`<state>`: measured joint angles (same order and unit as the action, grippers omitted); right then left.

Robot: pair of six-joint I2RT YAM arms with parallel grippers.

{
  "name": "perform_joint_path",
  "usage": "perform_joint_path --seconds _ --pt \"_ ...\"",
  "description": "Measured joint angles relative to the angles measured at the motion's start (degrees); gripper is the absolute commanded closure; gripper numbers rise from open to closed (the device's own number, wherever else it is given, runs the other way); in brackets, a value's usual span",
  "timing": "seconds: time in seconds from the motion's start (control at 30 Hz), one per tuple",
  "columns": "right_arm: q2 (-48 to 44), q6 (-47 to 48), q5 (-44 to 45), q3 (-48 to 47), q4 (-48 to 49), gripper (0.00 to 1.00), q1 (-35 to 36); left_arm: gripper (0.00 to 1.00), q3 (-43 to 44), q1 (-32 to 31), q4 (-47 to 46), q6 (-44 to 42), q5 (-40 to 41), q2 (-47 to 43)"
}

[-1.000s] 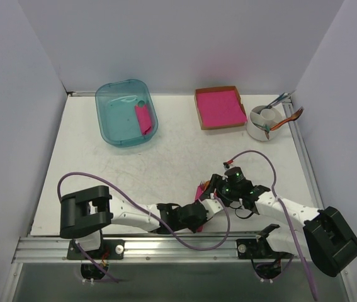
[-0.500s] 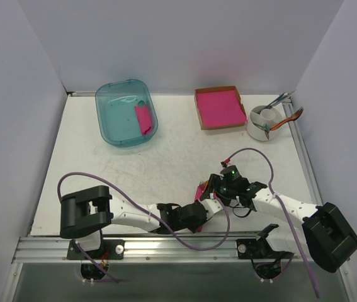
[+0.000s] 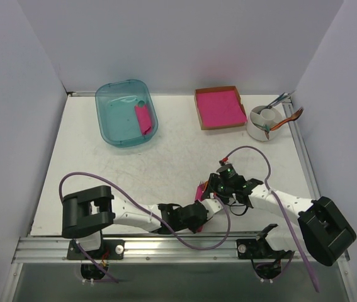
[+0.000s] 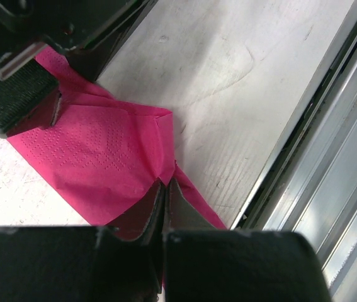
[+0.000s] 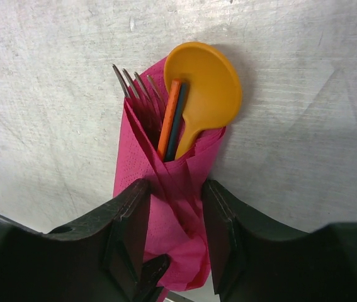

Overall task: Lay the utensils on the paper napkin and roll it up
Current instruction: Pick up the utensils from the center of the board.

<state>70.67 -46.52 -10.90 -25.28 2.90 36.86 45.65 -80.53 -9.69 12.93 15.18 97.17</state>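
The paper napkin (image 5: 137,163) is rolled into a magenta cone on the table near the front edge. Out of its open end stick the grey fork (image 5: 135,85) tines, the orange spoon (image 5: 206,82) and thin orange and teal handles. My right gripper (image 5: 174,189) straddles the roll's lower part, with its jaws partly open and still closing. In the left wrist view, my left gripper (image 4: 167,185) is shut, pinching the napkin (image 4: 96,157) at a folded edge. From above, the roll (image 3: 201,190) peeks out between the left gripper (image 3: 206,202) and the right gripper (image 3: 215,187).
A teal bin (image 3: 112,119) at the back left holds a pink roll (image 3: 143,118). At the back right stand a cardboard box of pink sheets (image 3: 219,107) and a white cup (image 3: 266,121) of cutlery. The aluminium rail (image 4: 329,157) runs just beside the napkin.
My right arm has shifted a little left over the roll and its jaws have narrowed onto it. The left arm has kept its pinch and place.
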Motion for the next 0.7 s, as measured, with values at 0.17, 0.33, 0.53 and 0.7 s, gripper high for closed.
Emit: perform_joint_path --seconds 0.17,0.33,0.53,0.7 --pt "0.9 -0.1 0.6 -0.9 -0.7 0.63 0.5 0.98 0.2 0.0 0.0 0.5 0.2 0.3" --pt "1.1 -0.6 1.7 -1.0 -1.0 0.73 1.3 0.98 0.6 0.0 -0.2 1.1 0.8 0.9" --pt "1.6 -1.9 2.1 -0.4 0.0 0.87 1.5 0.98 0.8 0.0 -0.2 1.8 1.0 1.1" --pt "1.6 -2.9 1.9 -0.2 0.5 0.99 1.5 0.67 0.7 0.1 0.0 2.2 1.1 0.8"
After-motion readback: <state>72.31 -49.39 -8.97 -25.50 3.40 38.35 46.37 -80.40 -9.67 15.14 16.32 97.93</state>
